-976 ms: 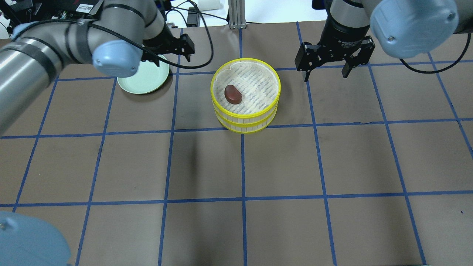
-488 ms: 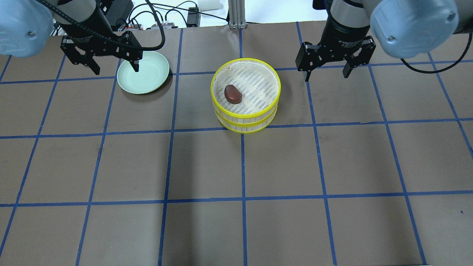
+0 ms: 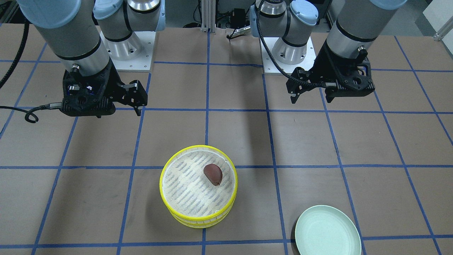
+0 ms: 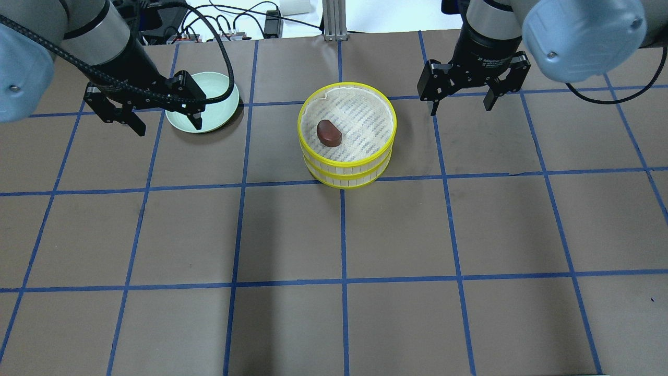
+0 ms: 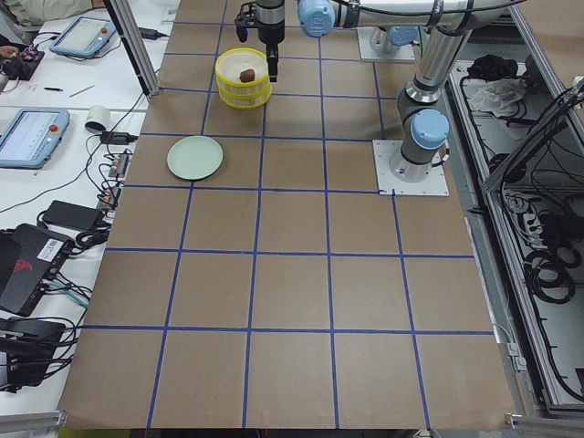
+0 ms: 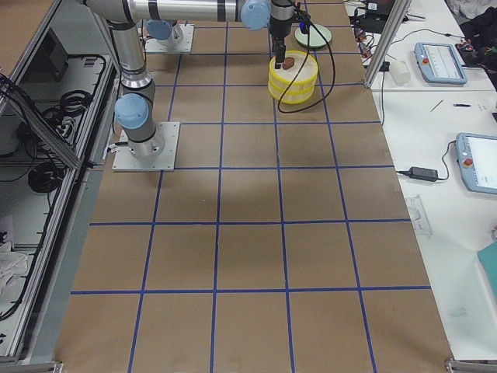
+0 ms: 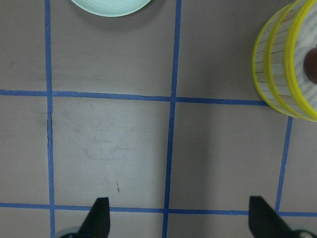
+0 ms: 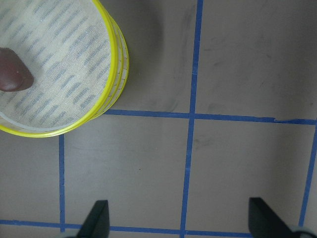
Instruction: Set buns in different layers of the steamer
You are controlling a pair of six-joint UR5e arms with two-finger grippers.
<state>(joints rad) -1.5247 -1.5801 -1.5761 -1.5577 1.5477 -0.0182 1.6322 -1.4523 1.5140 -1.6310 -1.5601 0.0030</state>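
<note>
The left gripper [image 4: 168, 127] has drawn back toward the robot since half a second ago. It hangs well to the steamer's [image 4: 347, 171] left, jaws wide apart and empty. The right gripper [image 4: 460, 108] has not moved and hangs spread and empty just to the steamer's right. The reddish-brown bun [image 4: 329, 132] lies in the steamer's top tray. The lower tray's inside is hidden. A pale green plate [image 4: 219, 102] sits left of the steamer.

Worktop [image 4: 344, 235] bare from 3 through 6 to 9 o'clock of centre; obstacles: stacked steamer [image 4: 347, 169] at 12, green plate [image 4: 216, 107] at 10, bare lane between them; left claw [image 4: 168, 128] and right claw [image 4: 460, 108], both spread wide, hang over bare surface either side of the steamer.
</note>
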